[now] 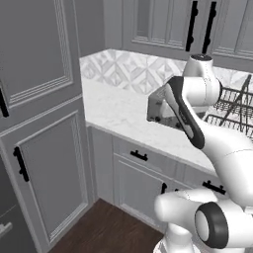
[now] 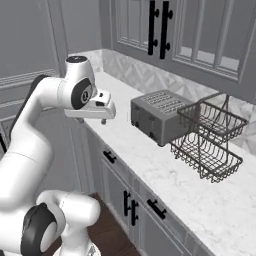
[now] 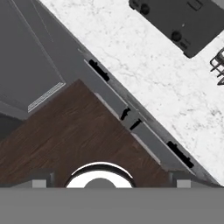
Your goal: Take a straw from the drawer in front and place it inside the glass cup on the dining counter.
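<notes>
Fingertips (image 3: 38, 183) sit at the bottom of my hand view, spread wide apart with nothing between them. My hand (image 2: 97, 119) is fully open and empty, hanging above the front edge of the desk (image 2: 210, 210), pointing down at the wood floor (image 3: 74, 135).

Step, as I judge it: very start, approach to the drawer. Nothing opened, no straw in sight.

Drawers: two shallow grey fronts with short black bar handles run under the desk edge. One (image 3: 99, 75) is nearer the tall cabinet (image 1: 44, 163), the other (image 3: 177, 154) further along; same pair in the left base view at (image 1: 143, 159) and (image 1: 210, 184). Both closed, so I can't see contents. Which one counts as "in front" I can't say for sure; the first sits closer below my hand.

Next move needs: drop the hand well down in front of the cabinet face, turn it so the fingers straddle the horizontal handle (image 3: 99, 70), close, pull straight out. Handle is thin, so alignment matters.

Other containers: two-tier wire rack (image 2: 207, 140) looks empty. Toaster (image 2: 157, 116) sits beside it on the desk, slots up.

Cup and dining desk: not visible from here; presumably a drive away.
</notes>
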